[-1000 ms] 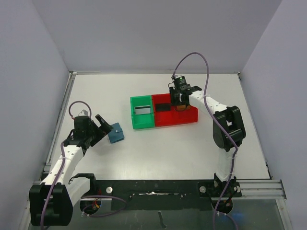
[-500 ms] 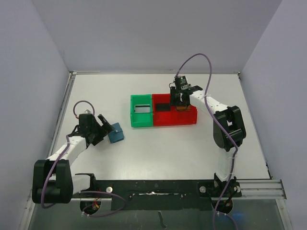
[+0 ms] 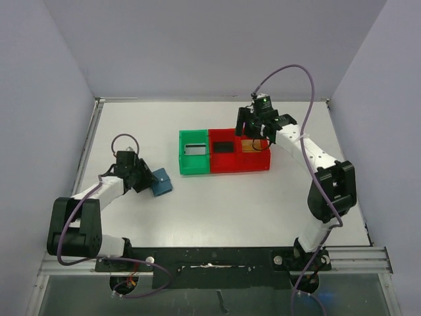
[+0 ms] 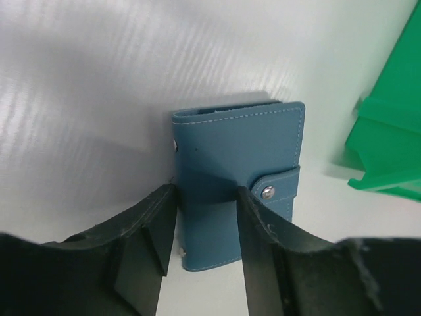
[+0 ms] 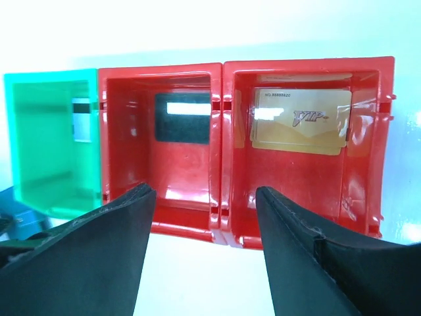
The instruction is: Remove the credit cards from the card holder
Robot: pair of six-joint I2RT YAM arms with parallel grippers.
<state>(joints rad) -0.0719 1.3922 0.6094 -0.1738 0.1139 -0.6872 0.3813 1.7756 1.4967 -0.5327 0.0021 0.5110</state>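
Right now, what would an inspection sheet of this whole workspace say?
Surface: white table, no spills seen.
Job's things: blue card holder at the left, snapped shut; gold cards and a dark card in the red bins; a pale card in the green bin.
Clutter: nothing seen.
Tools: left tool straddles the card holder, grip unclear; right tool open and empty above the red bins.
Cables: purple cables loop off both arms.
Surroundings: plain grey walls on three sides.
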